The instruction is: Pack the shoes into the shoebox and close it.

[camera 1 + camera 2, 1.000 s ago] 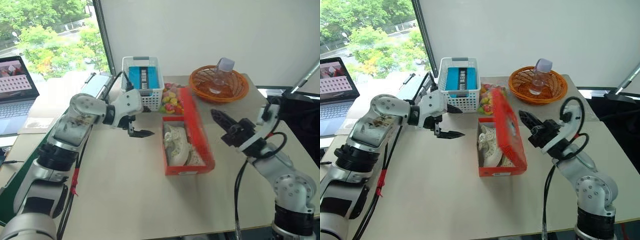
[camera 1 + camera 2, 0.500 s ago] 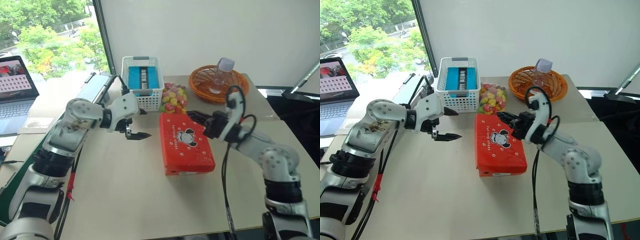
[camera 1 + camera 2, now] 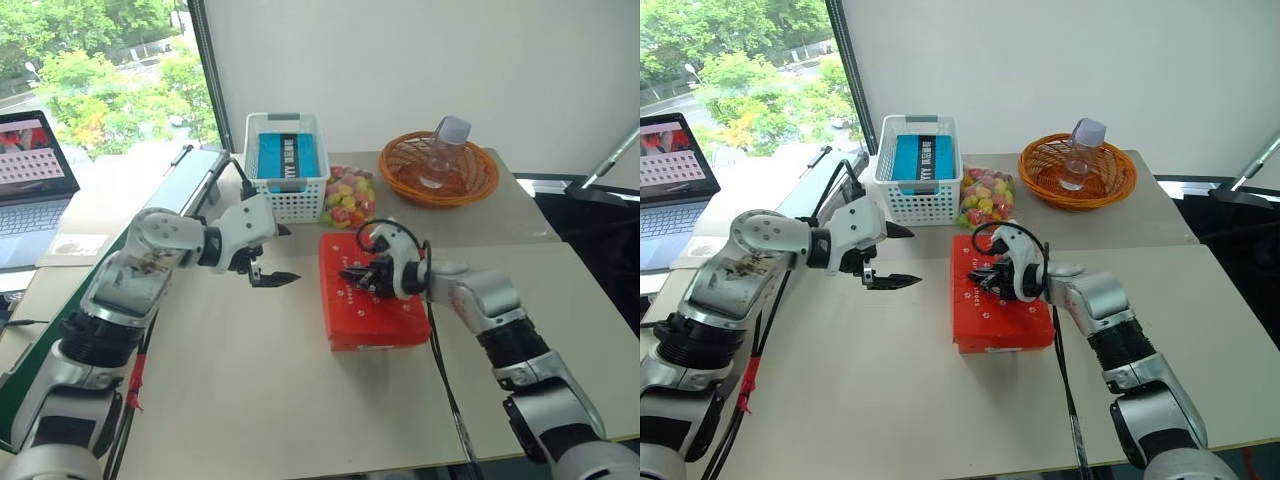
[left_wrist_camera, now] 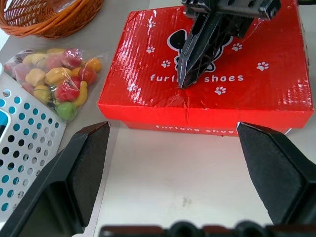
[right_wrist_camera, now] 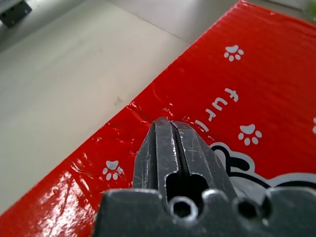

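A: Right gripper point(image 4: 183, 83), fingers pressed together and holding nothing, tip down on the shoebox point(image 3: 372, 312) lid!

B: Box shut, mid-table. Left gripper point(image 3: 268, 255) gapes wide and empty at its nine o'clock; candy bag point(image 3: 346, 199) sits at twelve.

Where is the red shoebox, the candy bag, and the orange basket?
shoebox point(image 3: 380, 315): left eye view, bare lid.
candy bag point(image 3: 346, 198): left eye view, middle of sweets.
orange basket point(image 3: 398, 160): left eye view, woven wall.
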Robot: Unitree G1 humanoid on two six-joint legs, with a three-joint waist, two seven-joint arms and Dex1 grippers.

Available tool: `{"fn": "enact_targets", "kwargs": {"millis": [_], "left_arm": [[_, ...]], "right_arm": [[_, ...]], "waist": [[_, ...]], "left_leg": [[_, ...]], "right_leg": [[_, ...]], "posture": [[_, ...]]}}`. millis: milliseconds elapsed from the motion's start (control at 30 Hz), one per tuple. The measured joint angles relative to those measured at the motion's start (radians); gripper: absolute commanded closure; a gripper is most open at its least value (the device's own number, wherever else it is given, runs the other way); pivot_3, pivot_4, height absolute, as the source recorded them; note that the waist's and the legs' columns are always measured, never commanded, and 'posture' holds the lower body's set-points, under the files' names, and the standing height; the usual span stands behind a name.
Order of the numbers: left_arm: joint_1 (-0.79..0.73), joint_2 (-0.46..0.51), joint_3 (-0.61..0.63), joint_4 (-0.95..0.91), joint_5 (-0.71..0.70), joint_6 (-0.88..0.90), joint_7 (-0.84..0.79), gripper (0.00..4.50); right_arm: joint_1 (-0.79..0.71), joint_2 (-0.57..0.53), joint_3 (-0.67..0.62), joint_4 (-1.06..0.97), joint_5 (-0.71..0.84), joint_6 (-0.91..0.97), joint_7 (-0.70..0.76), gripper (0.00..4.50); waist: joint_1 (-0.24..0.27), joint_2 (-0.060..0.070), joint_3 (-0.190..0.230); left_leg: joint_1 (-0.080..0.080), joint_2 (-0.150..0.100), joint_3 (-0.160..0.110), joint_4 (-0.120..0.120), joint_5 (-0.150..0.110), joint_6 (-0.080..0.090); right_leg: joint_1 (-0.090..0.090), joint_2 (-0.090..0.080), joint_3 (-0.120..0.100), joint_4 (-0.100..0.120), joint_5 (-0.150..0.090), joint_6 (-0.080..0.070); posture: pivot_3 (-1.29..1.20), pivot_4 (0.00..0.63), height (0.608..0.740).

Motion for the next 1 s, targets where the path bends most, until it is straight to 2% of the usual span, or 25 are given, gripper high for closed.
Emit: {"fn": "enact_targets", "kwargs": {"millis": [133, 200, 300, 367, 400, 500, 600, 867, 1000], "left_arm": [[0.009, 0.000, 0.001, -0.009, -0.002, 0.006, 0.010, 0.15], [0.011, 0.000, 0.001, -0.009, -0.003, 0.006, 0.011, 0.00], [0.012, -0.004, 0.001, -0.009, -0.011, 0.006, 0.012, 0.00], [0.014, -0.010, 0.001, -0.008, -0.017, 0.006, 0.012, 0.00], [0.015, -0.019, 0.001, -0.009, -0.027, 0.007, 0.009, 0.00], [0.049, -0.071, 0.019, -0.021, -0.085, 0.002, 0.003, 0.00], [0.072, -0.101, 0.017, -0.021, -0.097, -0.001, 0.012, 0.00], [0.071, -0.131, 0.047, -0.003, -0.133, -0.015, 0.032, 0.00], [0.075, -0.131, 0.059, 0.013, -0.117, -0.050, 0.064, 0.00]], "right_arm": [[0.046, -0.001, -0.046, -0.058, -0.019, -0.010, 0.015, 4.50], [0.063, -0.010, -0.065, -0.092, -0.016, 0.008, 0.024, 3.94], [0.114, -0.041, -0.132, -0.185, 0.017, 0.044, 0.041, 3.14], [0.122, -0.057, -0.194, -0.260, 0.052, 0.066, 0.051, 2.39], [0.131, -0.077, -0.225, -0.313, 0.071, 0.070, 0.059, 2.16], [0.188, -0.173, -0.309, -0.445, 0.096, 0.072, 0.080, 1.07], [0.214, -0.218, -0.357, -0.478, 0.098, 0.076, 0.080, 0.04], [0.295, -0.322, -0.483, -0.607, 0.189, 0.107, 0.141, 0.04], [0.330, -0.313, -0.551, -0.617, 0.220, 0.121, 0.108, 0.04]], "waist": [[0.004, 0.000, 0.000], [0.006, 0.000, 0.000], [0.009, 0.000, 0.000], [0.009, 0.000, 0.000], [0.009, 0.000, 0.000], [0.011, 0.000, 0.000], [0.009, -0.002, 0.001], [0.008, -0.002, 0.001], [0.007, -0.002, 0.001]], "left_leg": [[0.000, 0.000, 0.000, 0.000, 0.000, 0.000], [-0.001, 0.000, 0.000, 0.000, 0.000, 0.000], [-0.004, 0.000, 0.000, 0.000, 0.000, 0.000], [-0.006, 0.000, 0.000, 0.000, 0.000, 0.000], [-0.006, 0.000, 0.000, 0.000, 0.000, 0.000], [-0.007, -0.001, 0.000, 0.000, 0.000, 0.000], [-0.006, -0.001, 0.000, 0.000, 0.000, 0.000], [-0.006, 0.000, -0.001, 0.000, 0.000, 0.000], [-0.006, 0.000, -0.001, 0.000, 0.000, 0.000]], "right_leg": [[0.000, 0.000, 0.000, 0.001, 0.000, 0.000], [-0.001, 0.000, 0.000, 0.001, 0.002, -0.001], [-0.003, 0.000, 0.000, 0.000, 0.003, -0.002], [-0.005, 0.000, 0.000, 0.000, 0.003, -0.002], [-0.005, 0.000, 0.000, 0.000, 0.003, -0.002], [-0.004, -0.001, -0.001, -0.001, 0.003, -0.002], [-0.004, -0.001, -0.001, -0.001, 0.003, -0.002], [-0.004, -0.001, 0.000, -0.001, 0.002, -0.001], [-0.003, -0.001, 0.000, -0.002, 0.002, -0.002]], "posture": [[0.00, 0.150, 0.740], [0.00, 0.150, 0.740], [0.00, 0.150, 0.740], [0.00, 0.150, 0.740], [0.00, 0.150, 0.740], [0.00, 0.150, 0.740], [0.00, 0.150, 0.740], [0.00, 0.150, 0.740], [0.00, 0.150, 0.740]]}}
